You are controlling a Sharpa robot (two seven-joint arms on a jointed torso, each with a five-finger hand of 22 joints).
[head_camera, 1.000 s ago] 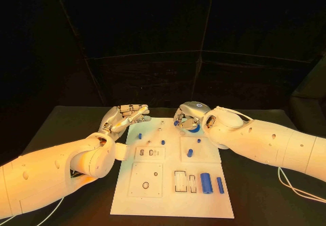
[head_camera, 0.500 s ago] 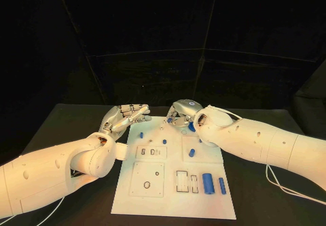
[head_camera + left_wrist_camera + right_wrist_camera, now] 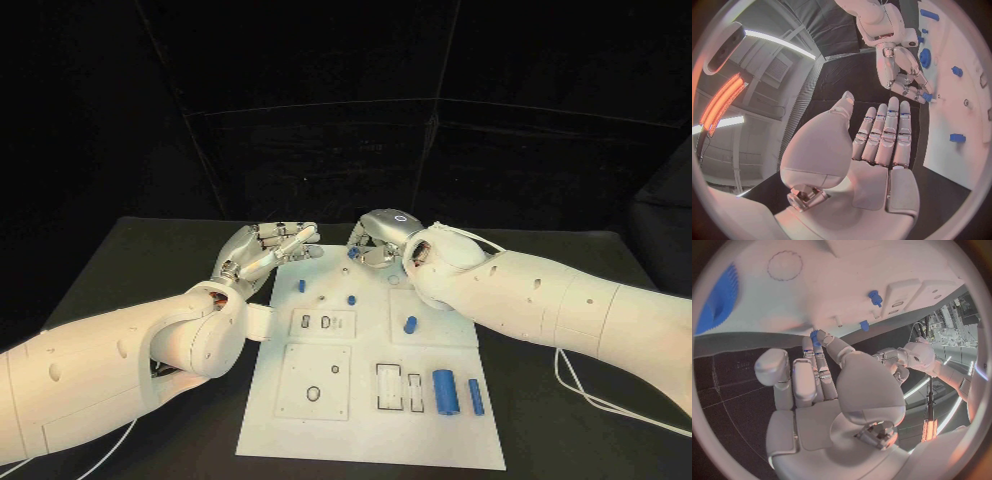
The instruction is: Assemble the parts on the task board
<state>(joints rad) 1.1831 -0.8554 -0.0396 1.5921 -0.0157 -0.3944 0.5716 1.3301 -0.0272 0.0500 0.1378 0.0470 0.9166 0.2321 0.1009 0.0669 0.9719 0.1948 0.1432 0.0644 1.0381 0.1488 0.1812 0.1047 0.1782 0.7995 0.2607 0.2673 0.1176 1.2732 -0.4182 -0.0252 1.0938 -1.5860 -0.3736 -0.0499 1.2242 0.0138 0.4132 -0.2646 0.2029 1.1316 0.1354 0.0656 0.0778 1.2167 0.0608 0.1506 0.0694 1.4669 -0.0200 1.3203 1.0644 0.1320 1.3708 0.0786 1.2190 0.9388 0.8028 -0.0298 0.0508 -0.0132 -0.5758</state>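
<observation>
Right hand (image 3: 378, 240) at far edge of task board (image 3: 361, 420), pinching small blue part (image 3: 815, 337) between fingertips — part just above board. Left hand (image 3: 263, 250) beside board's far-left corner, holding nothing, fingers extended and close together. Two blue cylinders (image 3: 459, 392) lie side by side — near-right area of board.

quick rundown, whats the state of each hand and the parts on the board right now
left hand: open, holding nothing, at the task board's far left corner
right hand: pinching a small blue part at its fingertips
blue gear: on the board
two blue cylinders: lying flat, side by side
</observation>
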